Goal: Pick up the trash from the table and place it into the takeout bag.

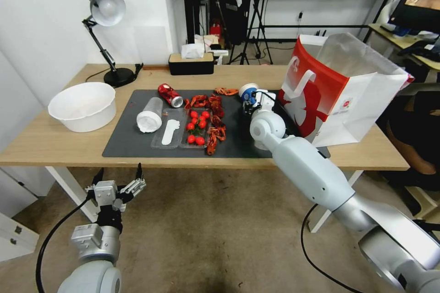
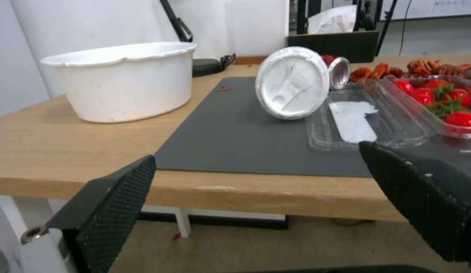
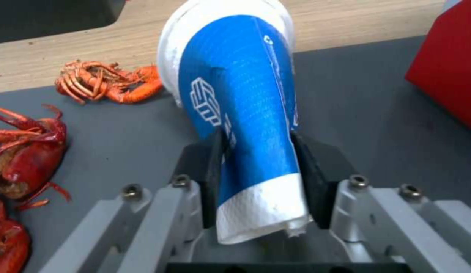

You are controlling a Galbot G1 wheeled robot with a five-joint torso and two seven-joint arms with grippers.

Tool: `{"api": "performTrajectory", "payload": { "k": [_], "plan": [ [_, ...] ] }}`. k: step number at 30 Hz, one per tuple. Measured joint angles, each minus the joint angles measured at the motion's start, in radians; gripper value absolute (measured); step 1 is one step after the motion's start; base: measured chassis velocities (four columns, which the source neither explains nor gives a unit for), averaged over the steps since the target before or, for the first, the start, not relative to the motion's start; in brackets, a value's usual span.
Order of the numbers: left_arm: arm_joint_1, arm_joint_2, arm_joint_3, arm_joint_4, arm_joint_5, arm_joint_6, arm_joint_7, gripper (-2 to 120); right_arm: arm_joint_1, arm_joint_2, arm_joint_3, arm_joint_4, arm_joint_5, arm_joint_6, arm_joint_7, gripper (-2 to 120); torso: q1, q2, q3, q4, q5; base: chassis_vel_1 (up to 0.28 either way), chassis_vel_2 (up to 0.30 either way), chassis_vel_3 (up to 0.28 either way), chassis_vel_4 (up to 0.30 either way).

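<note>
My right gripper is over the dark mat on the table, just left of the takeout bag. It is shut on the blue-and-white paper cup, squeezing its narrow end, and the cup lies on its side just above the mat. More trash lies on the mat: a crushed red can and a clear plastic cup on its side. My left gripper is held open in front of the table's front edge with nothing in it, facing that cup.
A white basin stands at the table's left, with a desk lamp and a black tissue box behind. Clear trays hold a white utensil and tomatoes. Red crayfish shells lie mid-mat.
</note>
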Motion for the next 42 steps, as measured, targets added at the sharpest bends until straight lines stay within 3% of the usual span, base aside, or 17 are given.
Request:
{"api": "performTrajectory", "payload": {
  "k": [6,8,10,16,20,27,29,32,35,37,42],
  "plan": [
    [-0.001,0.000,0.002,0.003,0.001,-0.001,0.000,100,-0.007,0.001,-0.001,0.000,0.000,-0.001,0.000,17,0.000,0.000,0.000,0.0002,0.0001,0.000,0.000,0.000,0.000],
    [-0.001,0.000,0.002,0.003,0.001,-0.001,0.000,100,-0.007,0.001,-0.001,0.000,0.000,-0.001,0.000,17,0.000,0.000,0.000,0.0002,0.0001,0.000,0.000,0.000,0.000],
    [-0.001,-0.001,0.003,0.008,0.003,-0.004,0.000,100,-0.010,0.000,-0.001,0.004,0.000,-0.001,0.000,6,0.000,0.000,0.000,0.0003,0.0001,0.000,0.000,0.000,0.000],
    [-0.001,-0.001,0.004,0.011,0.003,-0.007,0.000,100,-0.022,-0.003,0.003,0.026,-0.002,0.001,0.003,0,0.000,0.000,0.000,0.0003,0.0001,0.000,0.000,0.000,0.000],
    [-0.002,0.000,0.003,0.011,0.003,-0.008,0.000,100,-0.028,-0.020,0.007,0.078,-0.002,0.017,0.000,0,0.000,0.000,0.000,0.0001,0.0004,0.000,0.000,0.000,0.000],
    [-0.002,-0.002,0.004,0.010,0.008,-0.007,0.000,100,-0.026,-0.085,0.055,0.343,0.004,0.080,-0.084,0,0.000,0.000,0.000,0.0003,0.0001,0.000,0.000,0.000,0.000],
    [-0.002,-0.003,0.004,0.009,0.009,-0.007,0.000,100,-0.023,-0.093,0.065,0.367,0.006,0.084,-0.093,0,0.000,0.000,0.000,0.0003,0.0001,0.000,0.000,0.000,0.000],
    [0.000,-0.005,0.006,0.008,0.016,-0.006,0.001,100,-0.001,-0.144,0.163,0.501,0.001,0.044,-0.070,0,0.000,0.000,0.000,0.0001,0.0002,0.000,0.000,0.000,0.000],
    [0.000,-0.006,0.007,0.008,0.020,-0.005,0.001,100,0.011,-0.189,0.236,0.546,-0.015,-0.010,-0.028,0,0.000,0.000,0.000,0.0003,0.0003,0.000,0.000,0.000,0.000],
    [0.000,-0.007,0.009,0.007,0.023,-0.005,0.001,100,0.004,-0.248,0.317,0.558,-0.071,-0.061,-0.021,0,0.000,0.000,0.000,0.0002,0.0003,0.000,0.000,0.000,0.000],
    [0.000,-0.008,0.014,0.007,0.028,-0.005,0.001,100,-0.032,-0.317,0.410,0.557,-0.115,-0.111,-0.018,0,0.000,0.000,0.000,-0.0002,0.0004,0.000,0.000,0.000,0.000]
  ]
}}
